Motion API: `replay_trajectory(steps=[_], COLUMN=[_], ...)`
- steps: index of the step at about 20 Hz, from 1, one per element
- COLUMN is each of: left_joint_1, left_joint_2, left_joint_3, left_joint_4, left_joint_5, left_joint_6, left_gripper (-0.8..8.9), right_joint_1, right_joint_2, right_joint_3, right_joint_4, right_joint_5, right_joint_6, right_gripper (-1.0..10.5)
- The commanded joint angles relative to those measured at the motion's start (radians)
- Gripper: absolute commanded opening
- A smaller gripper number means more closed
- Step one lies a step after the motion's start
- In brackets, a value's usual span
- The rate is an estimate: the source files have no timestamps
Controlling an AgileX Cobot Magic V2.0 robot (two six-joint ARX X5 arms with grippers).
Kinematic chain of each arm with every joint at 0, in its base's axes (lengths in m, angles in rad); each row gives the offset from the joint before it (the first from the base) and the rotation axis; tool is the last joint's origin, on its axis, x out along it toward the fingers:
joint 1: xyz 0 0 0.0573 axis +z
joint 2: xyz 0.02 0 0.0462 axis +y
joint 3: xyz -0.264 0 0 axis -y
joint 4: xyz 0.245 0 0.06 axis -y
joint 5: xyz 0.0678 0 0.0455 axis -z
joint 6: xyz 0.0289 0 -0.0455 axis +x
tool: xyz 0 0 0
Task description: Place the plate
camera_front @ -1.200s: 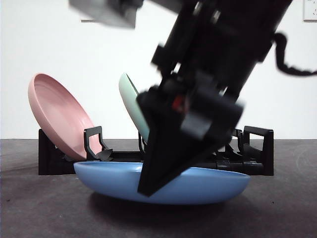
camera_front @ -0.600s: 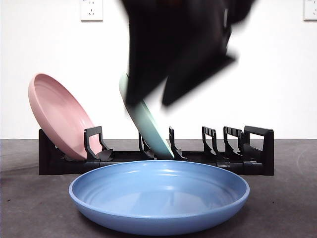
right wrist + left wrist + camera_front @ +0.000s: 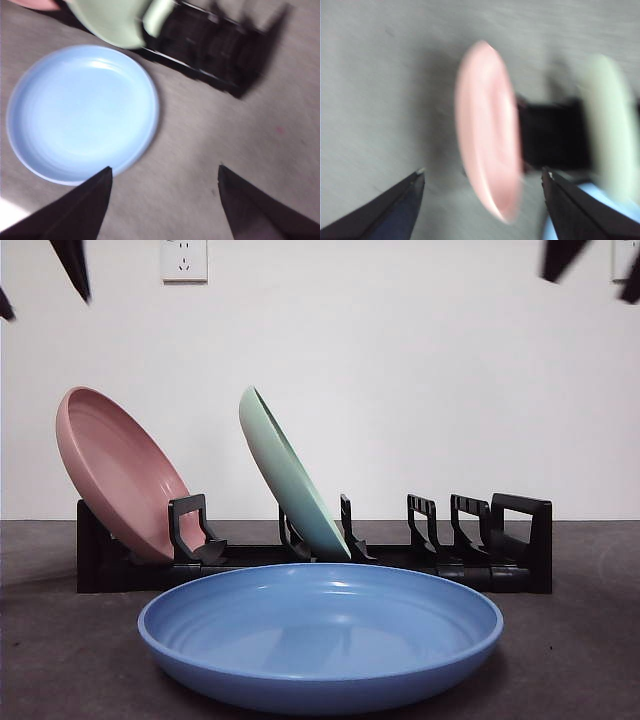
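Note:
A blue plate [image 3: 320,635] lies flat on the table in front of a black rack [image 3: 500,540], and also shows as the blue plate [image 3: 80,112] in the right wrist view. A pink plate [image 3: 115,475] and a pale green plate [image 3: 285,475] lean in the rack's slots. My right gripper [image 3: 165,172] is open and empty, high above the table beside the blue plate. My left gripper [image 3: 482,175] is open and empty, above the pink plate [image 3: 487,132]. In the front view both arms show only as black tips at the top corners.
The rack [image 3: 215,47] has several unfilled slots to the right of the green plate [image 3: 115,17]. Dark grey tabletop [image 3: 570,660] surrounds the blue plate. A white wall with an outlet [image 3: 184,258] stands behind.
The arm that was down at the blue plate's rim has let go and risen to the top right corner of the front view. The blue plate has settled flat on the table.

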Motion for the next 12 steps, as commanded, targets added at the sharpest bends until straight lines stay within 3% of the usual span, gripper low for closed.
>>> replay_trajectory(steps=[1,5,9,12], left_joint_1=[-0.031,-0.069,-0.071,-0.071], left_joint_2=[0.127,0.274,0.315,0.315], left_joint_3=[0.08,0.134,0.134,0.134], left_joint_4=[-0.004,0.005,0.023,0.024], left_joint_5=[-0.106,-0.247,-0.257,-0.257], left_joint_6=[0.016,0.027,0.026,0.027], left_gripper=[3.74,3.74,3.64,2.58], right_joint_1=[0.006,0.006,0.006,0.006], right_joint_2=[-0.013,-0.05,-0.069,-0.069], right_joint_3=[0.017,0.017,0.017,0.017], right_joint_4=[-0.018,-0.027,-0.038,-0.054], right_joint_5=[0.026,0.048,0.058,0.08], right_joint_6=[0.031,0.056,0.074,0.075], right_gripper=[3.3,3.3,3.3,3.3])
